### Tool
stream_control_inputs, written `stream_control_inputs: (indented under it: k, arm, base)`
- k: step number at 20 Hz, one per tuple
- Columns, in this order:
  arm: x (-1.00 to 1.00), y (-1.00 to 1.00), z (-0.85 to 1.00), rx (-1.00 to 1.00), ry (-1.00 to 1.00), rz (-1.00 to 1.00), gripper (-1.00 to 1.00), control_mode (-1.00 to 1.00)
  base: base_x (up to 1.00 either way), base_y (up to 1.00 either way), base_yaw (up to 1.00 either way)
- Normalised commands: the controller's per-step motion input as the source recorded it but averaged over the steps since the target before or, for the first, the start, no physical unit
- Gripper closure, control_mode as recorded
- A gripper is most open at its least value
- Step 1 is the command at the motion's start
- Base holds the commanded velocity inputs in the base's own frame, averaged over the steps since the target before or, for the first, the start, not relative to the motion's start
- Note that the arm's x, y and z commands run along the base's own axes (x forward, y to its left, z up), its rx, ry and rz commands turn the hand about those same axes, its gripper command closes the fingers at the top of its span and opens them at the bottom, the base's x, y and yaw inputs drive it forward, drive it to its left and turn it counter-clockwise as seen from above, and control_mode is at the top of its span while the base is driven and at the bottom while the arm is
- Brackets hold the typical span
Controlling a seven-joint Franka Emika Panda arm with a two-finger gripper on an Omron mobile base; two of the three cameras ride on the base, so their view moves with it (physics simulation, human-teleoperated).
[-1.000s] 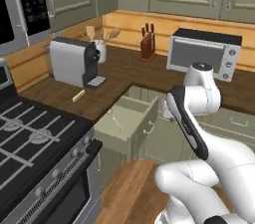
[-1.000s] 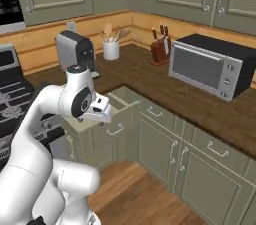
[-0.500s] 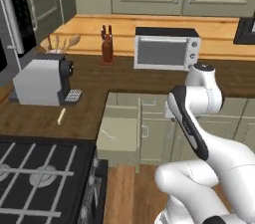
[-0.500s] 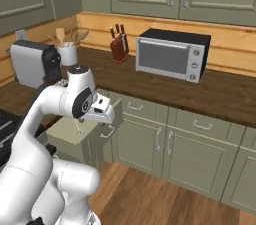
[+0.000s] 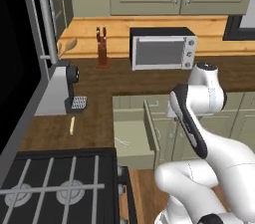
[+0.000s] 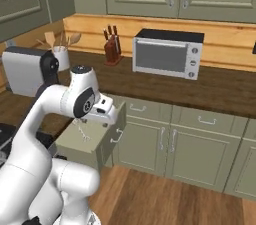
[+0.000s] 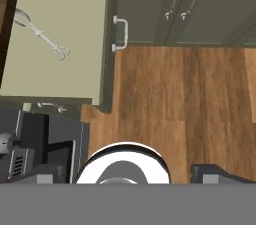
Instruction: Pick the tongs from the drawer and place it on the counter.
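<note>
The drawer [image 5: 130, 138] stands pulled out from under the dark wood desk [image 5: 119, 81], its pale green box open to the top. Inside it lie the tongs [image 7: 42, 34], thin and silver, flat on the drawer floor, slanted, with one looped end toward the drawer's front panel and the other end near the back edge. They show too as a small pale mark on the drawer floor in the left base view [image 5: 121, 142] and just below the hand in the right base view [image 6: 82, 133]. The drawer seems otherwise bare, though the far corner is partly hidden by the desk edge.

The tool [image 6: 106, 111] hangs above the drawer's front end, apart from the tongs; its fingers are spread wide.

On the desk stand a toaster oven [image 5: 162, 48], a knife block [image 5: 102, 49], a coffee machine [image 5: 59, 91], and a white holder with wooden utensils [image 6: 62, 54]. A short pale stick [image 5: 71, 125] lies near the machine.
</note>
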Motion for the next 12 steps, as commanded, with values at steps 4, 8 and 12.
stream_control_inputs:
  k: [4, 8, 12]
  arm:
    - [0.49, 0.01, -0.34, 0.05, 0.07, 0.00, -1.00, -1.00]
    - [1.00, 0.05, -0.74, 0.00, 0.04, 0.01, -1.00, -1.00]
    - [0.97, 0.49, -0.61, 0.00, 0.04, 0.00, -1.00, -1.00]
  base:
    - [0.20, 0.06, 0.00]
    - [0.00, 0.00, 0.00]
    - [0.00, 0.00, 0.00]
